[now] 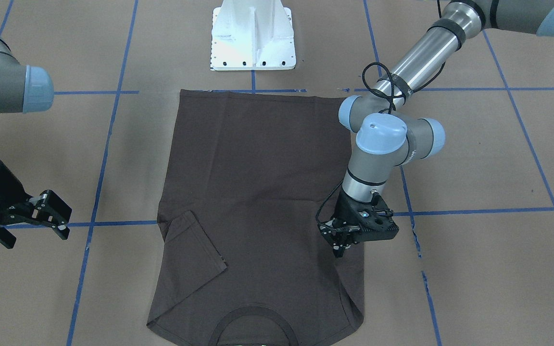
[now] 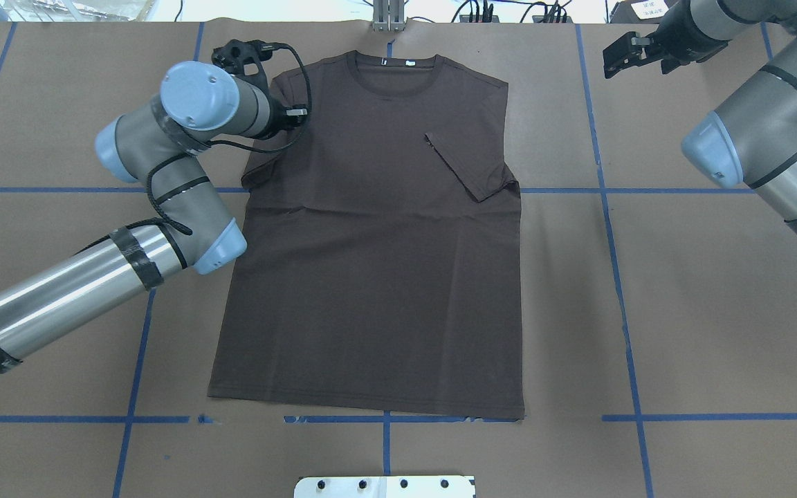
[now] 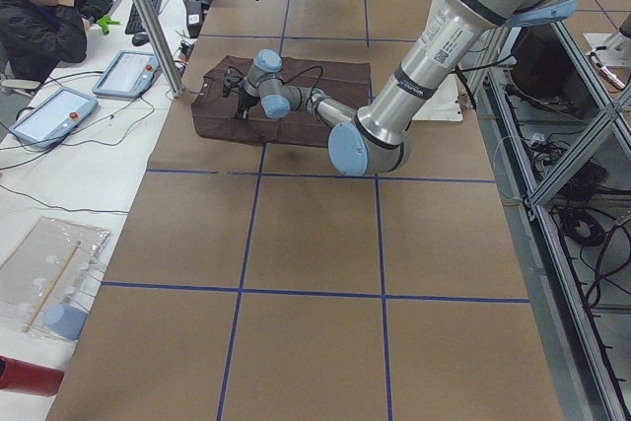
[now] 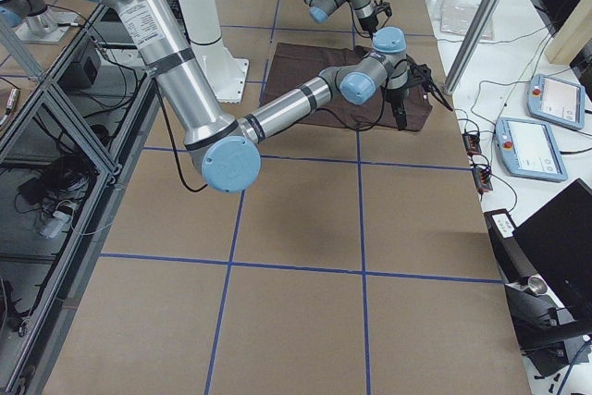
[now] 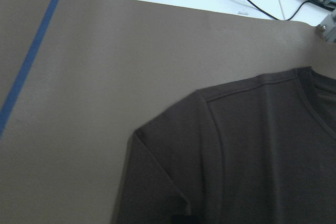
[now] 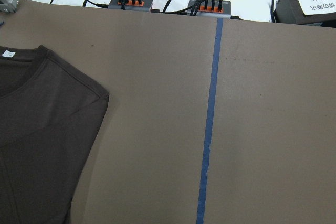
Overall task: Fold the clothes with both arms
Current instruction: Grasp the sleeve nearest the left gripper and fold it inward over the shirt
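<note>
T-shirt (image 1: pixel 258 192) flat on table (image 1: pixel 474 144), hem nearest pedestal (image 1: pixel 253 38) | we judge it thin, limp, light: pinch shoulders, hem corners | left hand (image 1: pixel 340 242) over sleeve, we cannot tell its grip | right hand (image 1: pixel 36 234) spread, off cloth

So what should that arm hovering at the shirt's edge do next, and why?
Probably finish laying the near sleeve inward on the T-shirt, then open the left pincer. The other sleeve is already folded in onto the T-shirt, and this one no longer sticks out, so finishing its fold to match seems the likely next step.
</note>
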Available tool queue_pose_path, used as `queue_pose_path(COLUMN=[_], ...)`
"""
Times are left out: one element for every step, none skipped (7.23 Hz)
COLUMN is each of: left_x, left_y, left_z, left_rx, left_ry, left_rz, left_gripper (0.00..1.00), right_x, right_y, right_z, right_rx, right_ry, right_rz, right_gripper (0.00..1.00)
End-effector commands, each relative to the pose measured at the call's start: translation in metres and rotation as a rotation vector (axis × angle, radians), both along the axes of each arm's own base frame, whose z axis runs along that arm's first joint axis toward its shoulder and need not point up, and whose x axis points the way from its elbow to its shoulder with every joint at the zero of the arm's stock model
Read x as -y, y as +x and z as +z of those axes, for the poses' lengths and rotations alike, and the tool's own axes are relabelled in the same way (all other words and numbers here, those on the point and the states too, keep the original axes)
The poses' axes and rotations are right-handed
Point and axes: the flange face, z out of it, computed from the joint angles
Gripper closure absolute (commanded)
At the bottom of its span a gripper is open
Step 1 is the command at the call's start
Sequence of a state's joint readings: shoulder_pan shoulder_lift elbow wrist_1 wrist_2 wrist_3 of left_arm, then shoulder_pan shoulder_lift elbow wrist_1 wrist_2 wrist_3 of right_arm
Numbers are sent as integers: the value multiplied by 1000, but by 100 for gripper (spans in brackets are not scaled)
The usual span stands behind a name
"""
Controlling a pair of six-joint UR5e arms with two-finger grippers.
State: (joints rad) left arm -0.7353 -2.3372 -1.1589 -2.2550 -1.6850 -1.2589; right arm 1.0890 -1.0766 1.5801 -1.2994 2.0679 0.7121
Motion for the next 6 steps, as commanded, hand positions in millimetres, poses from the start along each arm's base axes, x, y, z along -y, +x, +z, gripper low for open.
queue_pose_path(left_x=[-10, -10, -10, -10, -13, -22], left_y=[18, 18, 19, 18, 14, 0], left_z=[-10, -8, -1, 1, -8, -12], left_rx=[-20, -19, 31, 47, 37, 56], left_ry=[-20, -23, 32, 53, 69, 108], left_rz=[6, 5, 49, 65, 71, 97], left_gripper=[100, 70, 1, 0, 0, 0], right_x=[0, -1, -1, -2, -4, -16], right_y=[0, 1, 0, -1, -5, -20], right_z=[2, 4, 5, 4, -3, -17], right_rx=[-2, -2, -2, -1, 13, 53], right_ry=[-3, -4, -4, -1, -11, -44], right_rz=[0, 0, 0, -3, 6, 37], right_gripper=[0, 0, 0, 0, 0, 0])
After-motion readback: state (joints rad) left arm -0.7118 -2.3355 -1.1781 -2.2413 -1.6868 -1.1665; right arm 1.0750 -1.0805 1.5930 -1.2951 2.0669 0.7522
